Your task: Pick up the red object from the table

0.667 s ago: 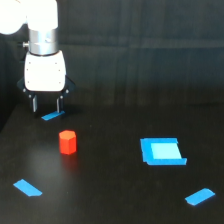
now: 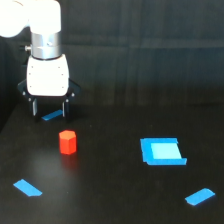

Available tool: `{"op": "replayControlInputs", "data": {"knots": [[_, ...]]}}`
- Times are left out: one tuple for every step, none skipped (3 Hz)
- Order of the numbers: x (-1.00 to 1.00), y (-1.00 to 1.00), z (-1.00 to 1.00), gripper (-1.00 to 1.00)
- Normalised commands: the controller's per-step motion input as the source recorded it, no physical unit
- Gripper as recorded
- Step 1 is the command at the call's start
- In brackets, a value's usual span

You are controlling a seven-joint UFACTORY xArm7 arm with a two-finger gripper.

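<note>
Pincer (image 2: 49, 109) (fingers apart, empty) hovers behind red object (image 2: 67, 142) on table (image 2: 110, 195).

No text, label, brand or number can be read anywhere, though the blurry view might hide small print.

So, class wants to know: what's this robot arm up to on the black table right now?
A single white robot arm is going after the red object, a small hexagonal block standing on the black table. The gripper hangs open behind the block, toward the exterior view's left, above a small blue patch, not touching the block. Nothing has been grasped yet. Other flat blue patches lie around: a large one on the exterior view's right and two small ones near the front.
</note>
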Motion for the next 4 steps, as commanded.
{"op": "replayControlInputs", "data": {"knots": [[0.29,-0.94,0.00,1.00],[0.38,-1.00,0.00,1.00],[0.29,-0.87,-0.20,1.00],[0.17,-0.85,-0.05,0.95]]}}
